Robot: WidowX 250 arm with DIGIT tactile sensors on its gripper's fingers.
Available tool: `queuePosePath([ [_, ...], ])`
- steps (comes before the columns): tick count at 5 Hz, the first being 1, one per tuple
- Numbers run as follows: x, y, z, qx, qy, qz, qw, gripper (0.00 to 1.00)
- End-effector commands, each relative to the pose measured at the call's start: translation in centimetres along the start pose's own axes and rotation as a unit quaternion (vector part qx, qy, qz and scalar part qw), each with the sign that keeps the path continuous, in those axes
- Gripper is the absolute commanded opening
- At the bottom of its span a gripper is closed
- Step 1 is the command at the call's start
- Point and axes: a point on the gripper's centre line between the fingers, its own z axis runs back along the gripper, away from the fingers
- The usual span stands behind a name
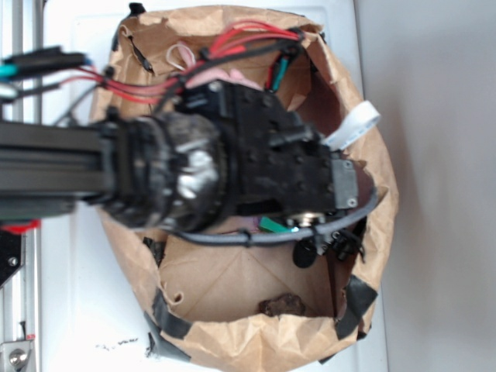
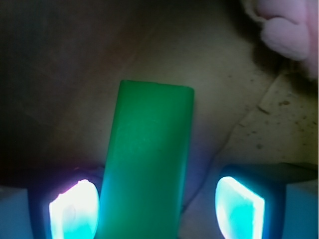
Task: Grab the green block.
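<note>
Green block lies on the brown paper bag floor, between the spread fingers of the gripper; left pad just beside it, right apart. Risk: uneven closing skews block; pink plush near.

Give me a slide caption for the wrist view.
Open gripper straddling the smooth bright green rectangular block on brown paper, pink plush toy in the corner.
</note>
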Motion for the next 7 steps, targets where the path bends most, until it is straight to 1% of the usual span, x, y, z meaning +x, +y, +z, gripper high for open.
queuePosePath([
  [1,1.6,-0.2,3.3,-0.023,-0.007,-0.009,1.000,1.00],
  [2,1.6,-0.4,3.0,-0.023,-0.013,-0.006,1.000,1.00],
  [3,1.2,-0.8,2.1,-0.015,-0.021,-0.011,1.000,1.00],
  [4,1.2,-1.2,1.4,-0.021,-0.023,-0.010,0.999,1.00],
  [5,1.3,-1.8,0.4,-0.018,-0.020,-0.007,1.000,1.00],
  [6,1.1,-2.0,-0.7,-0.005,-0.035,-0.013,0.999,1.00],
  [7,1.3,-1.9,-1.5,0.003,-0.051,-0.014,0.999,0.00],
])
